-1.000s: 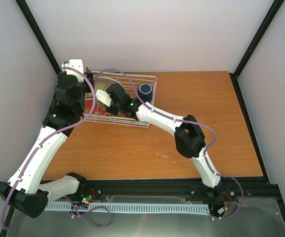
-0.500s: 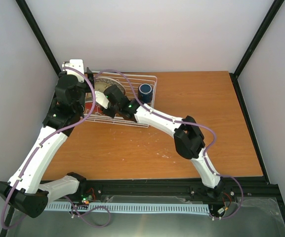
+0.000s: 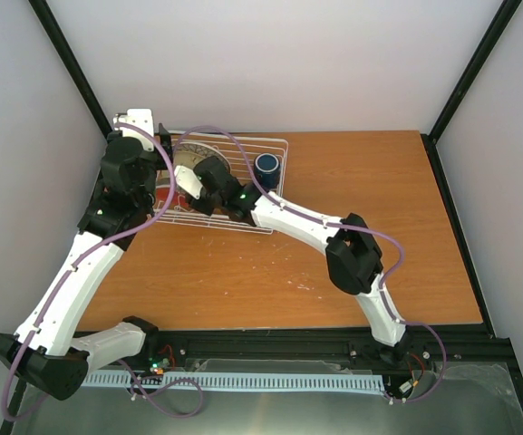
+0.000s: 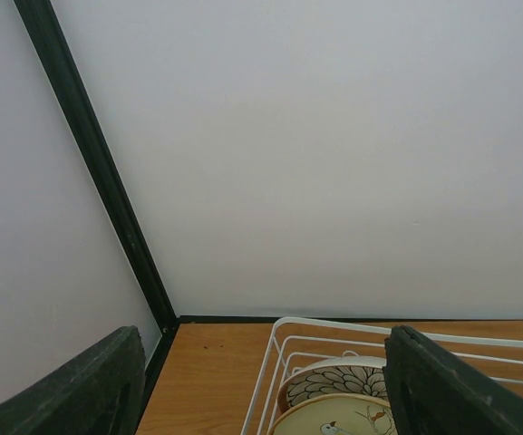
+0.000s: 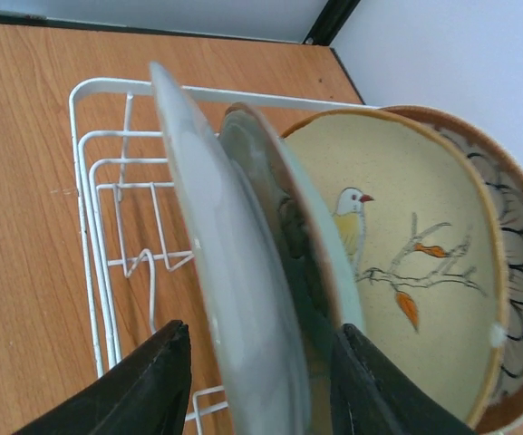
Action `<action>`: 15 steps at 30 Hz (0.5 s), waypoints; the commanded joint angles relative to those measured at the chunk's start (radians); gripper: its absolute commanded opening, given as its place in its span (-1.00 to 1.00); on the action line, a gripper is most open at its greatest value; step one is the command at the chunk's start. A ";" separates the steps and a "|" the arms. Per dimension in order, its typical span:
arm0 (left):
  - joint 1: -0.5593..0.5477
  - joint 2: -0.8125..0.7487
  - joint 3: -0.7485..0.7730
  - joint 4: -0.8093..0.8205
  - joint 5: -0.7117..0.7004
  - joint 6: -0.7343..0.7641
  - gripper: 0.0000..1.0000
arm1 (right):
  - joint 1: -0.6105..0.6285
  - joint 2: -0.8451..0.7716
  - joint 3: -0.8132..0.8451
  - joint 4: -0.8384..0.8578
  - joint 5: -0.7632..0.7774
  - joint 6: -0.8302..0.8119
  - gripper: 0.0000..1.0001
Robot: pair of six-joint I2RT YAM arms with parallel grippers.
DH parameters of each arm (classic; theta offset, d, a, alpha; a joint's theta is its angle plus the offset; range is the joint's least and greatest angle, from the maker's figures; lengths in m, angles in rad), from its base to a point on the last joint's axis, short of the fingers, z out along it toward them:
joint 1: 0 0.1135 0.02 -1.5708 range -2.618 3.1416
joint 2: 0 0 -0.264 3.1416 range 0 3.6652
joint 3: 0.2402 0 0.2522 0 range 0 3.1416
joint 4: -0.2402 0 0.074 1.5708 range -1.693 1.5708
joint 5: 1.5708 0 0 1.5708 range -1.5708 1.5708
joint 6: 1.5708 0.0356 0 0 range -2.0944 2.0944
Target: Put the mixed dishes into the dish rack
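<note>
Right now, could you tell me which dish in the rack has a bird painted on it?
The cream dish, with a bird on a branch; the pale plate in front looks plain, and the bowl behind shows dark petals.

No readable text, labels, brands, numbers or signs in any view.

Dish rack (image 5: 111, 84): white wire.
Mug (image 3: 266, 166): dark blue.
Front dish (image 5: 243, 317): pale grey-green, glossy, plain.
Second dish (image 5: 279, 195): mint green with a brownish edge.
Plate (image 5: 406, 227): cream with a brown rim, painted with a bird on a branch with orange leaves.
Bowl (image 5: 515, 263): white with dark petals, brown rim.
Table (image 3: 379, 227): orange-brown wood grain.
Left arm (image 3: 80, 272) and right arm (image 3: 288, 217): white shells, black joints, lilac cables.
</note>
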 commanded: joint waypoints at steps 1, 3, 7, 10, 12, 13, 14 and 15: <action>0.005 -0.015 0.045 -0.003 0.001 -0.018 0.46 | 0.007 -0.120 -0.025 0.069 0.023 0.016 -0.17; 0.004 -0.016 0.045 -0.002 0.002 -0.019 0.46 | 0.007 -0.162 -0.046 0.088 0.028 0.019 -0.16; 0.004 -0.019 0.051 -0.001 -0.003 -0.017 0.46 | 0.007 -0.248 -0.082 0.130 0.035 0.026 -0.13; 0.004 -0.023 0.052 0.003 -0.009 -0.014 0.47 | 0.007 -0.308 -0.110 0.165 0.043 0.026 -0.07; 0.004 -0.026 0.054 0.002 -0.009 -0.012 0.47 | 0.007 -0.341 -0.127 0.177 0.048 0.026 -0.07; 0.004 -0.026 0.056 0.003 -0.012 -0.011 0.47 | 0.007 -0.357 -0.132 0.185 0.054 0.025 -0.07; 0.004 -0.028 0.057 0.003 -0.015 -0.009 0.47 | 0.007 -0.375 -0.145 0.191 0.062 0.025 -0.07; 0.004 -0.029 0.057 0.002 -0.018 -0.007 0.46 | 0.007 -0.392 -0.158 0.202 0.073 0.023 -0.07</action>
